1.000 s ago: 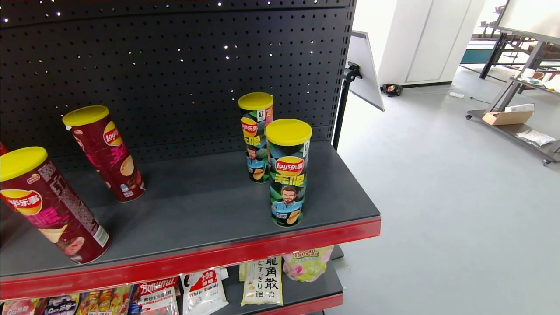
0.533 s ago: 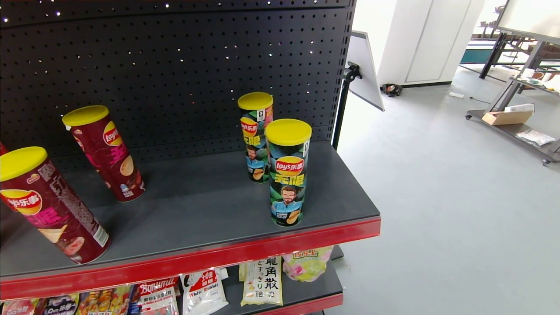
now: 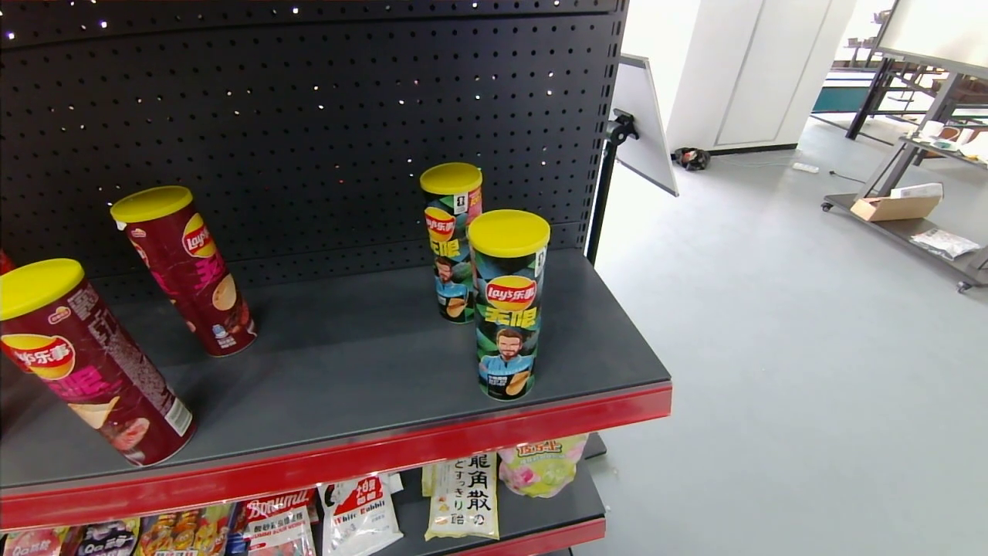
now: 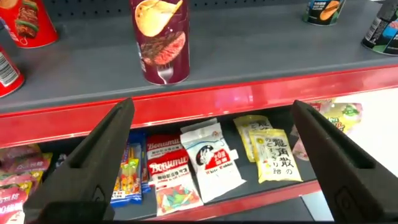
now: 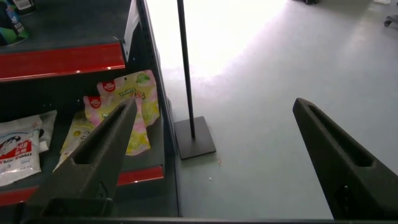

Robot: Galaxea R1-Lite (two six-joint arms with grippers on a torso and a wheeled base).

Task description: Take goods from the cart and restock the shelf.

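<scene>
Shelf [image 3: 347, 371] holds 2 green chip cans [image 3: 508, 309] upright at 3 o'clock and 2 maroon chip cans [image 3: 185, 270] at 9 o'clock. Left hand [image 4: 211, 106] and right hand [image 5: 214, 102] each have fingers spread apart, near the snack bags [image 4: 205, 162] on the lower tier at 6 o'clock.

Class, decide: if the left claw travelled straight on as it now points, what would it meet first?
Probably the red shelf edge, between the tips of the left claw; the snack bags just below make this uncertain.

The chip cans [image 3: 508, 309] on the shelf [image 3: 370, 363] carry a round logo and large characters. The packets [image 3: 461, 494] on the lower shelf [image 3: 540, 539] also carry printed characters.
</scene>
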